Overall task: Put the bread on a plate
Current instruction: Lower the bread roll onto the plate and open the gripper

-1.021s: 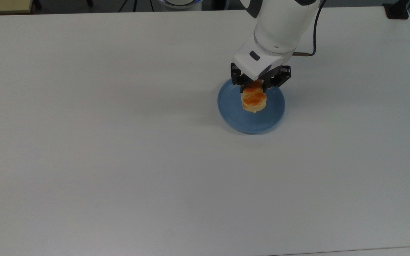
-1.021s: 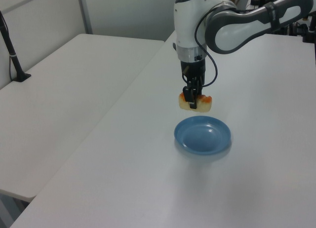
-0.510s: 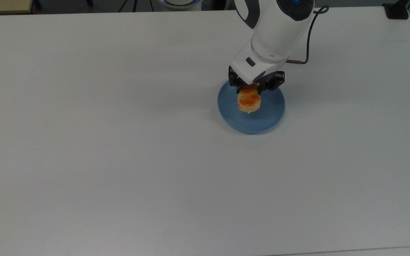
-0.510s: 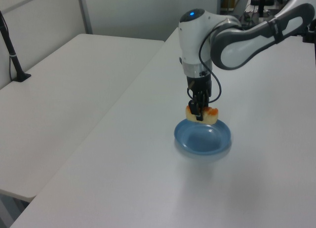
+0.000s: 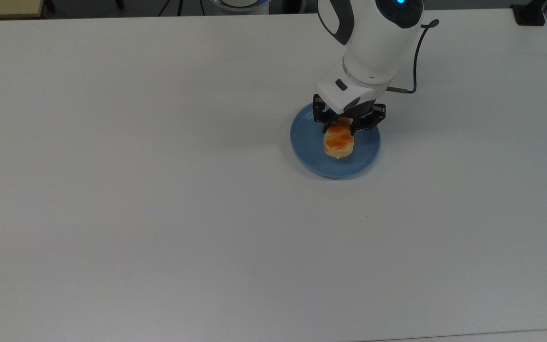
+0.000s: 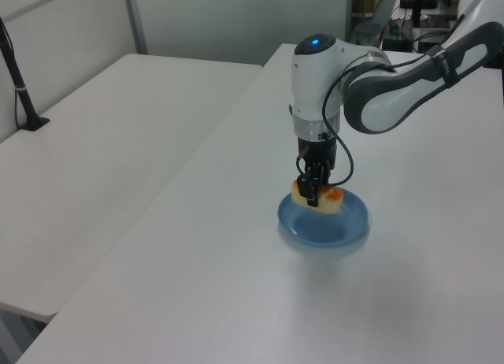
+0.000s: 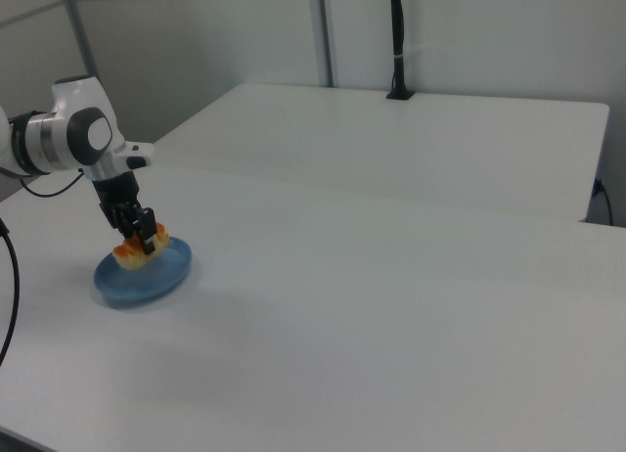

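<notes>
The blue plate (image 5: 311, 152) (image 6: 346, 230) (image 7: 147, 281) lies on the white table. The bread (image 5: 339, 141) (image 6: 317, 198) (image 7: 140, 251), pale yellow with orange-brown patches, hangs just over the plate's middle, low against its surface. My gripper (image 5: 348, 124) (image 6: 313, 192) (image 7: 144, 232) points straight down and is shut on the bread, its black fingers clamping the roll across its middle. Whether the bread touches the plate I cannot tell.
The white table (image 5: 159, 190) stretches wide to the top view's left and front of the plate. A second white table (image 6: 94, 143) stands beside it in the left view, with a black post (image 6: 20, 88) on it. A cable (image 5: 416, 57) hangs off the arm.
The gripper has come down with the bread, from well above the plate to just over its middle. It stays shut on the roll.
</notes>
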You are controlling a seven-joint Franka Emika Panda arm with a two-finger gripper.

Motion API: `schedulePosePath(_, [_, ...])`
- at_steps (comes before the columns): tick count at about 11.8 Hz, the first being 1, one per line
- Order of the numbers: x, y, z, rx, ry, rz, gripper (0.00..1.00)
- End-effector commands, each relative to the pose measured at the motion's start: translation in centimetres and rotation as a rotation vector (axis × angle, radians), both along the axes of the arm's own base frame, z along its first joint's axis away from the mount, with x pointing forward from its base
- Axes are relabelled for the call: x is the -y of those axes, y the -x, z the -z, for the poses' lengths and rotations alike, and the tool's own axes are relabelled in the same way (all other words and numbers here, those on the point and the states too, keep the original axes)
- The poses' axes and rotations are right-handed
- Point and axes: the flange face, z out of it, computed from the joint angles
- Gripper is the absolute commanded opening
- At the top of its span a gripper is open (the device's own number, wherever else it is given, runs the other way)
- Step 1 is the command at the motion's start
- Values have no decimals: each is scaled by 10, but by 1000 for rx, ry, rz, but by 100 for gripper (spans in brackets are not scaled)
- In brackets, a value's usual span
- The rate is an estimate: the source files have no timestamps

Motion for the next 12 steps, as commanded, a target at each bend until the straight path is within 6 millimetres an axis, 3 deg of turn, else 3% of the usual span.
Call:
schedulePosePath(1, [0, 10, 10, 8, 22, 3, 55])
schedulePosePath(2, [-1, 10, 10, 9, 23, 1, 60])
schedulePosePath(3, [-1, 10, 10, 6, 25, 3, 77])
schedulePosePath(4, [-1, 10, 9, 5, 25, 3, 80])
schedulePosePath(9, [2, 9, 4, 7, 26, 9, 80])
schedulePosePath(10, [10, 6, -15, 27, 16, 20, 83])
schedulePosePath(11, [23, 6, -54, 44, 9, 41, 86])
schedulePosePath(12, [51, 2, -95, 51, 10, 84, 88])
